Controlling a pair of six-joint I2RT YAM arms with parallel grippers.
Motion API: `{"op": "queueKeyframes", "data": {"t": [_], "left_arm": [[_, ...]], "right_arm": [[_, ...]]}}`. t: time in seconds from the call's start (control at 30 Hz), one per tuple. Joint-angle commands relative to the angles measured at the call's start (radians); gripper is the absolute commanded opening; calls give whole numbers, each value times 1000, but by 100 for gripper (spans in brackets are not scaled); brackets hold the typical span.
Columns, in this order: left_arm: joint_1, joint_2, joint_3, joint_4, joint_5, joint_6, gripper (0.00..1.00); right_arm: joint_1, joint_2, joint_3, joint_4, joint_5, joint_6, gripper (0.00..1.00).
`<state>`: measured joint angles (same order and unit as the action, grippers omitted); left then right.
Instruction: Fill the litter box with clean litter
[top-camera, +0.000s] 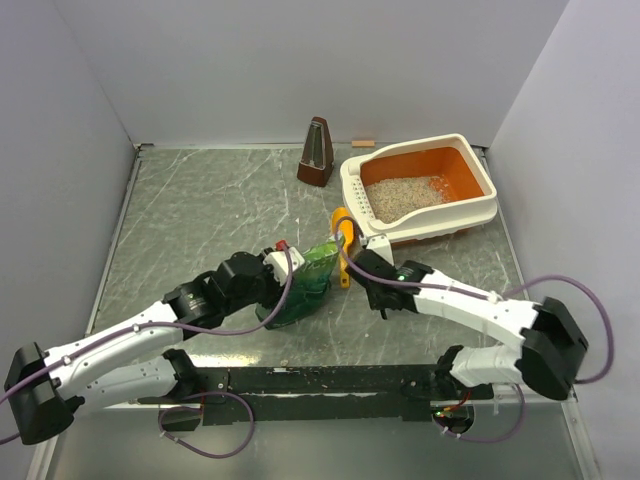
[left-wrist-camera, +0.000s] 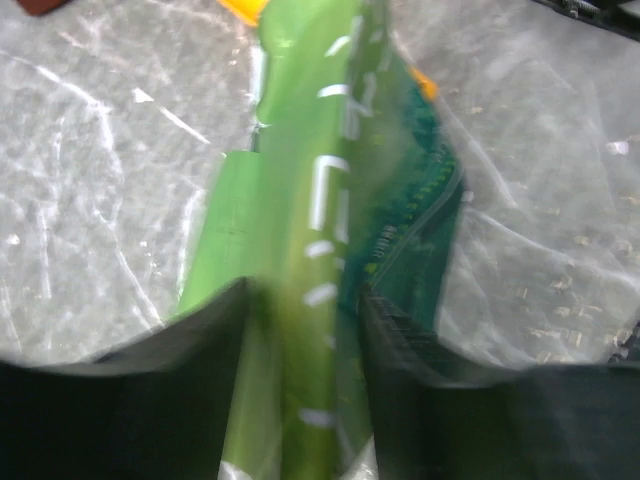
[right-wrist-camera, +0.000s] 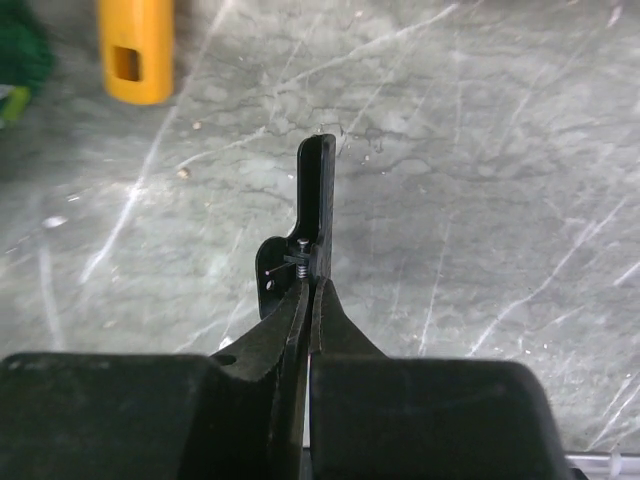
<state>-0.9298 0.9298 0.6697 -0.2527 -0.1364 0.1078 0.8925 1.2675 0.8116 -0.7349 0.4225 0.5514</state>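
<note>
Green crinkly bag (top-camera: 303, 283), long axis pointing far-right toward the litter box (top-camera: 425, 228) at the table (top-camera: 200, 210) corner, clean litter (top-camera: 405, 192) inside. Left hand (left-wrist-camera: 305, 295) astride bag, fingers apart, grip uncertain. Right hand (right-wrist-camera: 320, 165) pressed together, holding a black clip, nearer box.

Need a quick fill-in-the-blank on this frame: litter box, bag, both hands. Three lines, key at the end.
1. The clean litter lies in the litter box, whose inside is ____.
2. The bag that the left hand straddles is coloured ____.
3. The right hand is shut over the table and holds ____.

Missing words: orange; green; a black clip.
</note>
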Motion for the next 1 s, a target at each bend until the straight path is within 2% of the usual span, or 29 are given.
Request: {"op": "queueKeyframes", "data": {"t": [0.0,0.17,0.3,0.5,0.63,0.83,0.97], "left_arm": [[-4,-45,103,-68,98,-10,59],[-4,-85,267,-160,127,-51,62],[-4,-118,399,-172,187,-143,65],[-3,-160,387,-31,329,-279,67],[0,-164,350,104,440,-420,68],[8,-131,363,176,506,-585,61],[20,-158,334,278,521,-681,62]], "right_arm": [[6,-152,61,-78,-13,-48,0],[3,-302,161,-92,-105,-152,0],[0,-373,242,-29,-330,-228,0],[0,-440,290,142,-686,-252,0],[0,-464,314,235,-849,-246,0],[2,-520,345,357,-972,-237,0],[2,-548,374,397,-1002,-243,0]]}}
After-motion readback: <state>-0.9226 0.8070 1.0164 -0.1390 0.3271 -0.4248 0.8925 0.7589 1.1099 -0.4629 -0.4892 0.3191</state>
